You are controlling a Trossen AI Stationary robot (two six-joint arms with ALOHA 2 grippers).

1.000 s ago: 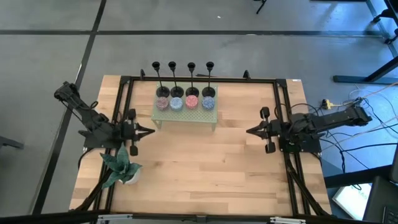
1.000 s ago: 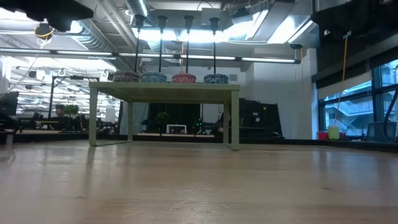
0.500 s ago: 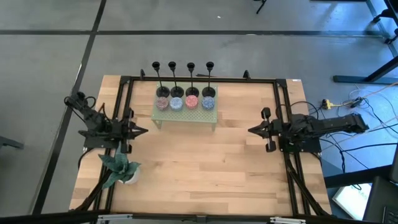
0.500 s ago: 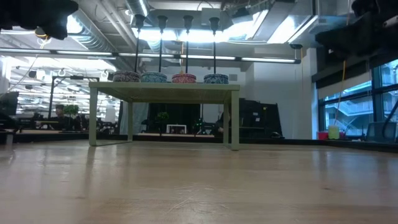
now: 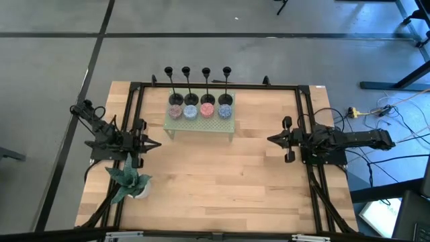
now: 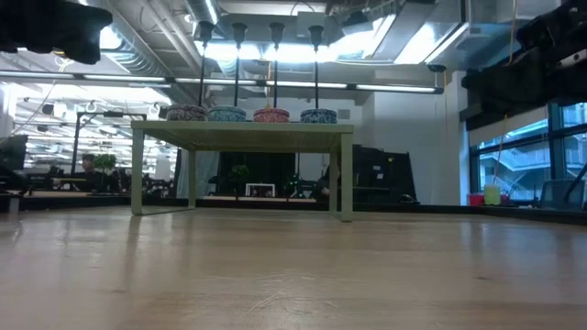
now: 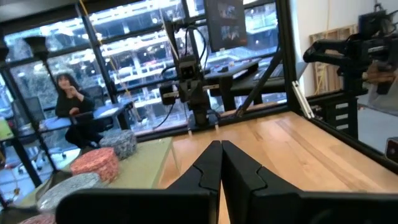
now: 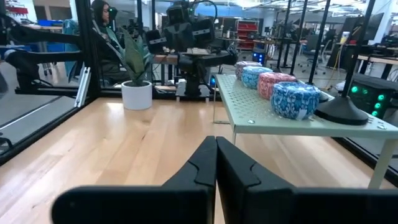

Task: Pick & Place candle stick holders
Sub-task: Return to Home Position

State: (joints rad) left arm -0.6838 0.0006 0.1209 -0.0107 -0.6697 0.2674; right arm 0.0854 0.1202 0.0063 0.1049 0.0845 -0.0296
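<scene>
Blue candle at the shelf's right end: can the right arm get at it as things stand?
Probably yes. The right gripper, shut, sits at the table's right side, and nothing stands between it and the blue candle on the shelf.

Four holders (image 5: 187, 70) stand behind four candles (image 5: 190, 111) on the shelf (image 5: 199, 126) — a plant (image 5: 129, 178) sits at the counter's (image 5: 222, 181) near-left corner.

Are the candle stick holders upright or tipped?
Upright: the low view shows four candle stick holders with vertical stems, standing on the shelf behind the candles.
</scene>
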